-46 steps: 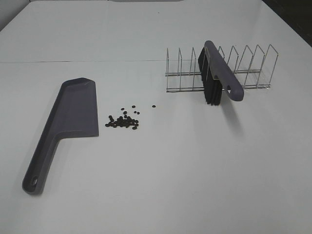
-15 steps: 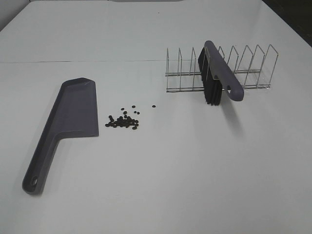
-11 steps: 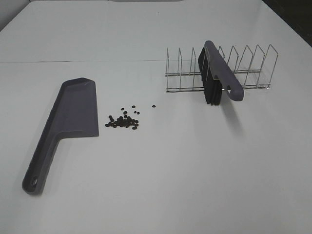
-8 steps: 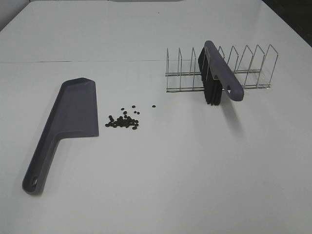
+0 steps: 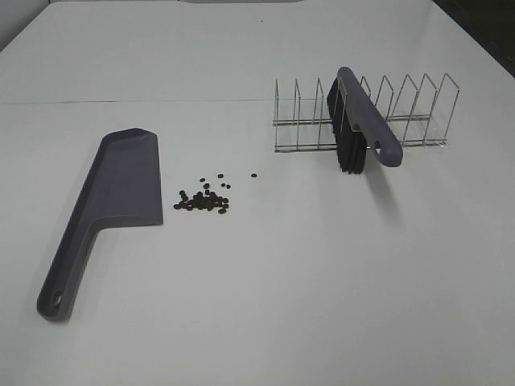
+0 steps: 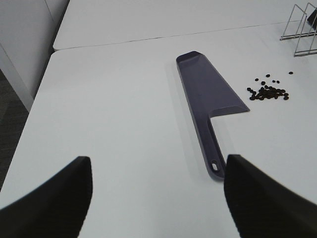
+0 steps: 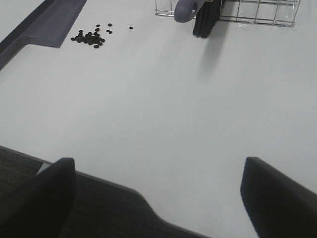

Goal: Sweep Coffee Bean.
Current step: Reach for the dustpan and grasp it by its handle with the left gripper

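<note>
Several small dark coffee beans (image 5: 203, 199) lie in a loose pile on the white table, just right of the purple-grey dustpan (image 5: 113, 201). The beans (image 6: 268, 92) and dustpan (image 6: 210, 99) also show in the left wrist view, and the beans (image 7: 89, 37) and dustpan (image 7: 42, 27) in the right wrist view. The brush (image 5: 362, 129) rests in the wire rack (image 5: 402, 121), bristles down. My left gripper (image 6: 158, 198) is open, back from the dustpan's handle end. My right gripper (image 7: 158, 193) is open at the table's near edge. Neither shows in the high view.
One stray bean (image 5: 253, 175) lies apart, to the right of the pile. The wire rack stands at the back right. The table's left edge (image 6: 37, 99) drops to dark floor. The near edge (image 7: 124, 191) shows in the right wrist view.
</note>
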`<state>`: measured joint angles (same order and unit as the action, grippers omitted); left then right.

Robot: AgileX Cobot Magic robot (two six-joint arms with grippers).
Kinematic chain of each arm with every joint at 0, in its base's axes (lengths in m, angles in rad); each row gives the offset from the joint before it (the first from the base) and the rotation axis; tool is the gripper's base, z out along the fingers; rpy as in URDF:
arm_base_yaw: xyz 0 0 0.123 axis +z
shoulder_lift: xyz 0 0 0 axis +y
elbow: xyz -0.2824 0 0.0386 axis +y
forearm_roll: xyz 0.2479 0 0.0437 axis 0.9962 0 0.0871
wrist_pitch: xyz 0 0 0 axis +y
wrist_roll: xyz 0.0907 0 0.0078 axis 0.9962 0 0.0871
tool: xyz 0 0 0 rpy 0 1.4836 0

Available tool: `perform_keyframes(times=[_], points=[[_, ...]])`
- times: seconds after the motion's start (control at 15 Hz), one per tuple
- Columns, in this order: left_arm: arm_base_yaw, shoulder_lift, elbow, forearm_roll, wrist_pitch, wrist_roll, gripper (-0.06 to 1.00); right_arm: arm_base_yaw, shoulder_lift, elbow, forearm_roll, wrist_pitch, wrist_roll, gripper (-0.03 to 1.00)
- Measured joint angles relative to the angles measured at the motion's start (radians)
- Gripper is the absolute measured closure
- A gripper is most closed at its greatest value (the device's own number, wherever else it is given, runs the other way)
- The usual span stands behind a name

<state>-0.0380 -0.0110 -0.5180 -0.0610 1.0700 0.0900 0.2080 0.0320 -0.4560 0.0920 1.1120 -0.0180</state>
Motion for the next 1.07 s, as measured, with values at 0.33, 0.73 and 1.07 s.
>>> perform_keyframes(times=[0.33, 0.73, 1.07], points=[[0.0, 0.0, 0.0, 0.0, 0.0, -0.005, 0.26, 0.0, 0.0, 0.0, 0.0, 0.0, 0.0, 0.12], [0.0, 0.188, 0.0, 0.055, 0.0, -0.078, 0.26, 0.0, 0.0, 0.0, 0.0, 0.0, 0.0, 0.12], [0.0, 0.45, 0.0, 0.061, -0.001, -0.099, 0.26, 0.0, 0.0, 0.0, 0.0, 0.0, 0.0, 0.12]])
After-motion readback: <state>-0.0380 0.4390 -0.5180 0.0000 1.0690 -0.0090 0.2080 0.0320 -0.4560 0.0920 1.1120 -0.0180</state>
